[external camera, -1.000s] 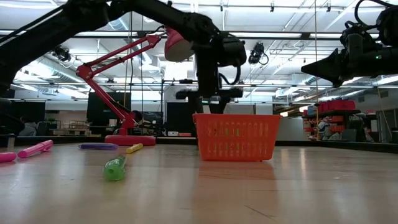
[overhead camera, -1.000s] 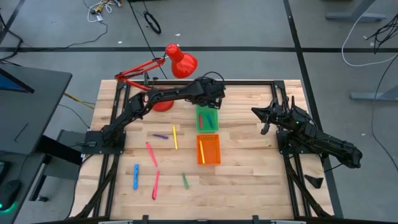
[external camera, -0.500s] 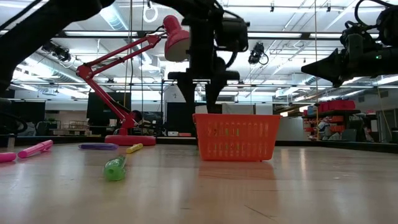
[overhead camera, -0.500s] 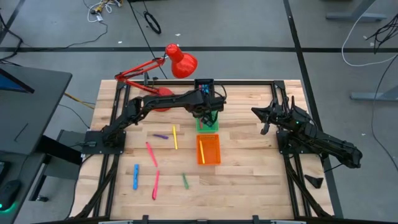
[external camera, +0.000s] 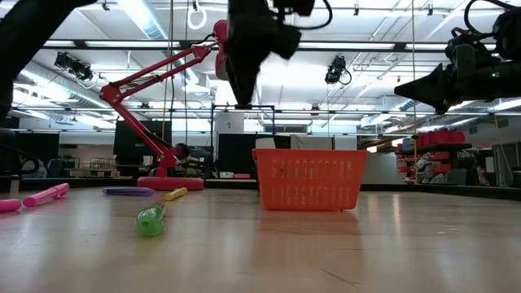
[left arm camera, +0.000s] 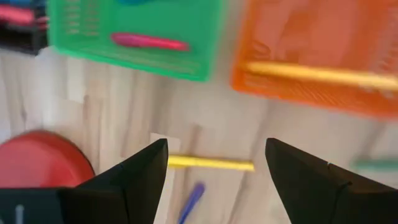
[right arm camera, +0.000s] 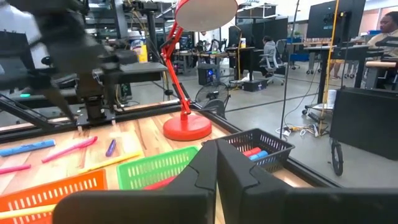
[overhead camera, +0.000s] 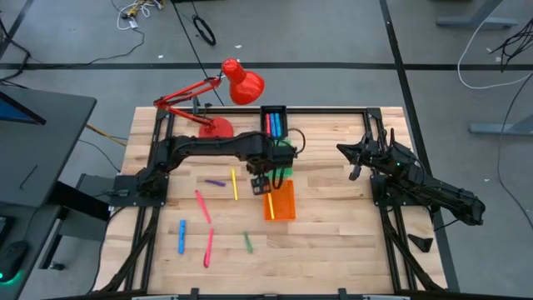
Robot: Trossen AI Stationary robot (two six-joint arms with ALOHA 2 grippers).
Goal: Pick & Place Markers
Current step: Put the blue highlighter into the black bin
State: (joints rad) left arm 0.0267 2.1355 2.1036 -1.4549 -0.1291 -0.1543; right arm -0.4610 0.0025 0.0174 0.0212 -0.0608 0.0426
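Observation:
Loose markers lie flat on the wooden table: purple [overhead camera: 216,182], yellow [overhead camera: 234,185], pink [overhead camera: 202,206], blue [overhead camera: 181,236], a second pink [overhead camera: 208,247] and green [overhead camera: 248,242]. More markers lie in the black tray [overhead camera: 275,123], the green tray [left arm camera: 137,31] and the orange tray [overhead camera: 280,202]. My left gripper [left arm camera: 216,146] hangs open and empty, pointing down, high above the table, right of the yellow marker [left arm camera: 210,163], just left of the orange tray. My right gripper [right arm camera: 217,168] is shut and empty, held level over the table's right side.
A red desk lamp stands at the far left with its base [overhead camera: 218,129] on the table. The three trays stand in a row from the far edge toward the table's middle. Bare wood lies along the near edge and on the right half.
My left gripper has moved from over the far trays toward the near edge and slightly left, rising and rolling about its own axis. It now hangs right of the yellow marker. The black tray, which it covered before, shows fully.

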